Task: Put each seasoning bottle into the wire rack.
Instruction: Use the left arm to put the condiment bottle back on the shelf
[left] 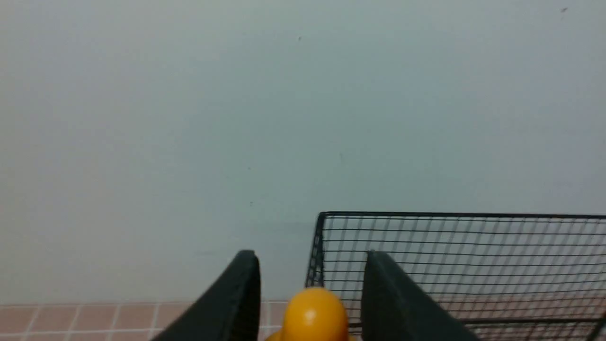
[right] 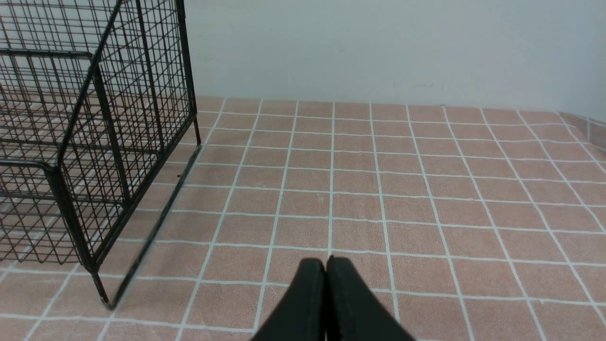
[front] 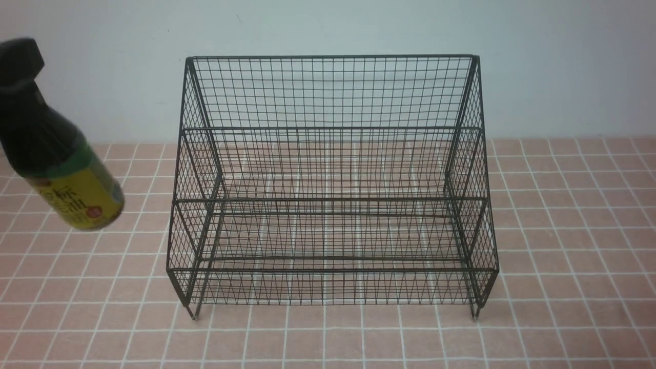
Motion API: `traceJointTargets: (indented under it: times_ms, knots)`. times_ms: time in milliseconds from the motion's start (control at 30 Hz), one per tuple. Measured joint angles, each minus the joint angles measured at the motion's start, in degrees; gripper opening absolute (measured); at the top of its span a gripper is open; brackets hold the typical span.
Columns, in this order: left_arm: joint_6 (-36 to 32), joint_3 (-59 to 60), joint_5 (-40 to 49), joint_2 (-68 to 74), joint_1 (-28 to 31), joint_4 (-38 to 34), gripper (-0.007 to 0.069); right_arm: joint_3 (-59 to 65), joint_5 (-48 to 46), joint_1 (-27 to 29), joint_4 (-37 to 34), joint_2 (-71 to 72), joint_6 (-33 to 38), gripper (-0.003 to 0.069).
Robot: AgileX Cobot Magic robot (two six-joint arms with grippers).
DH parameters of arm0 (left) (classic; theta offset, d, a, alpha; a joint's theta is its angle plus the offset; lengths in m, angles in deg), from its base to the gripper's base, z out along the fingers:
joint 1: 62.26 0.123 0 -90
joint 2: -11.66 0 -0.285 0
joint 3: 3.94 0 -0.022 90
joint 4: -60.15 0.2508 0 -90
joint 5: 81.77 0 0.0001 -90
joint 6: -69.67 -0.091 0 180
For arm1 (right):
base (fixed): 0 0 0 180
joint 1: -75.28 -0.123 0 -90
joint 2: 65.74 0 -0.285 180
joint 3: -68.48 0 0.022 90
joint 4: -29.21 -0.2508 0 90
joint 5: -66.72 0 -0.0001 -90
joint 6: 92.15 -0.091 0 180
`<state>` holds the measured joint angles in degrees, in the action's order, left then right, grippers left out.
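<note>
The seasoning bottle [front: 66, 174], dark liquid with a green band and yellow label, hangs tilted in the air to the left of the wire rack [front: 328, 128]. My left gripper [front: 18, 59] is shut on its top end, and the cap is hidden in the front view. In the left wrist view the orange-yellow cap [left: 315, 312] sits between the fingers of my left gripper [left: 311, 265], with the rack's top corner [left: 464, 246] just beyond. My right gripper [right: 325, 260] is shut and empty, low over the tiles to the right of the rack [right: 94, 118]. The rack holds nothing.
The pink tiled tabletop [front: 564, 230] runs all round the rack. A pale wall [front: 564, 61] stands close behind the rack's tall back. The table's right edge shows in the right wrist view [right: 589, 130].
</note>
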<state>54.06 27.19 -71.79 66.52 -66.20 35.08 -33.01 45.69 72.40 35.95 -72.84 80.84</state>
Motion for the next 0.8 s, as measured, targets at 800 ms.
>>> traceJointTargets:
  times_ms: [800]
  knots:
    - [-12.4,-0.3,-10.9,13.1,-24.7,-15.5,0.0255,0.0,0.0,0.0,0.0,0.0,0.0,-0.0010]
